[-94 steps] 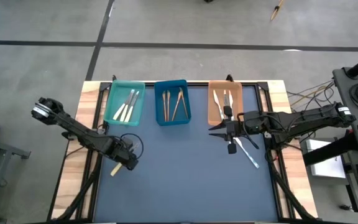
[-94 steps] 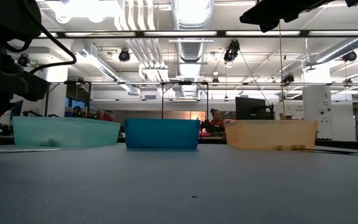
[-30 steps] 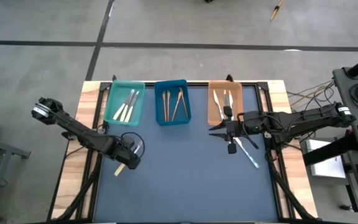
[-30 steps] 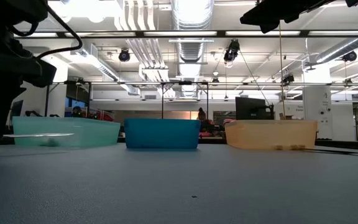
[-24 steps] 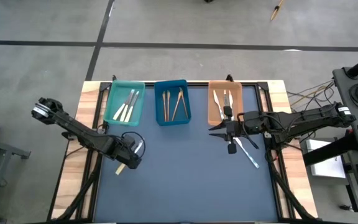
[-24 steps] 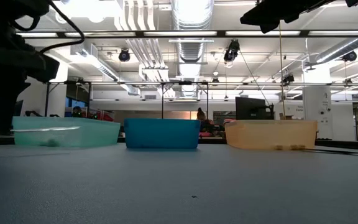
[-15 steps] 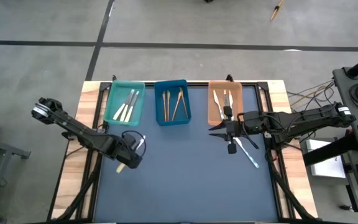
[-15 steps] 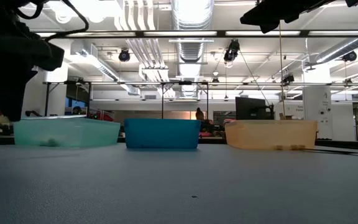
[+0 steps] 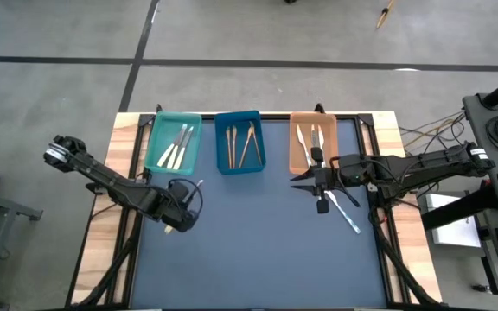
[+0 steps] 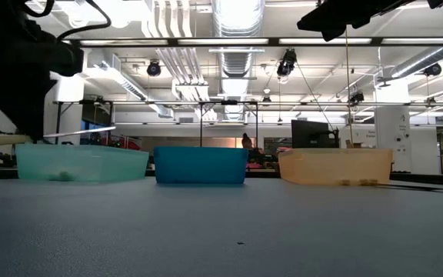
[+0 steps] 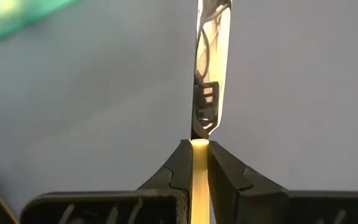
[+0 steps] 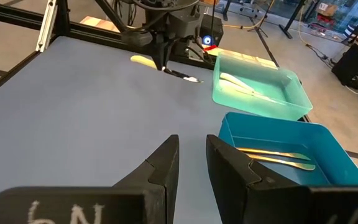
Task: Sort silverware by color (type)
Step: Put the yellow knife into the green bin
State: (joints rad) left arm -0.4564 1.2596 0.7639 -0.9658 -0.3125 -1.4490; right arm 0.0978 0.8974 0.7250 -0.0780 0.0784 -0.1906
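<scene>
My left gripper (image 9: 180, 214) stands over the table's left part, shut on a cream-yellow handled knife (image 11: 209, 68). The low view shows the knife (image 10: 60, 135) above the rim of the teal tray (image 9: 174, 142). My right gripper (image 9: 305, 181) hangs in front of the orange tray (image 9: 299, 147); in its wrist view the right gripper (image 12: 192, 163) is open by a narrow gap with nothing in it. The teal tray holds cream-handled pieces, the blue tray (image 9: 239, 164) copper-gold metal ones, the orange tray silver ones. A pale piece (image 9: 348, 214) lies on the table under the right arm. My left gripper pinches the knife's yellow handle (image 11: 199, 152) between its two fingers, right where the handle meets the blade. The fingers come steeply from above and lie across the knife. The knife is lifted clear of the table and nearly level, with its blade end (image 10: 91, 131) slightly higher.
The three trays stand in a row along the table's far edge. The grey mat (image 9: 258, 250) in front of them is bare across the middle and near side. Cables and equipment lie beyond the table's right edge.
My left gripper has risen and tipped, carrying the knife up from just above the table to above the teal tray's rim. The knife has turned a little, its blade swinging toward the far edge. The right arm has kept still.
</scene>
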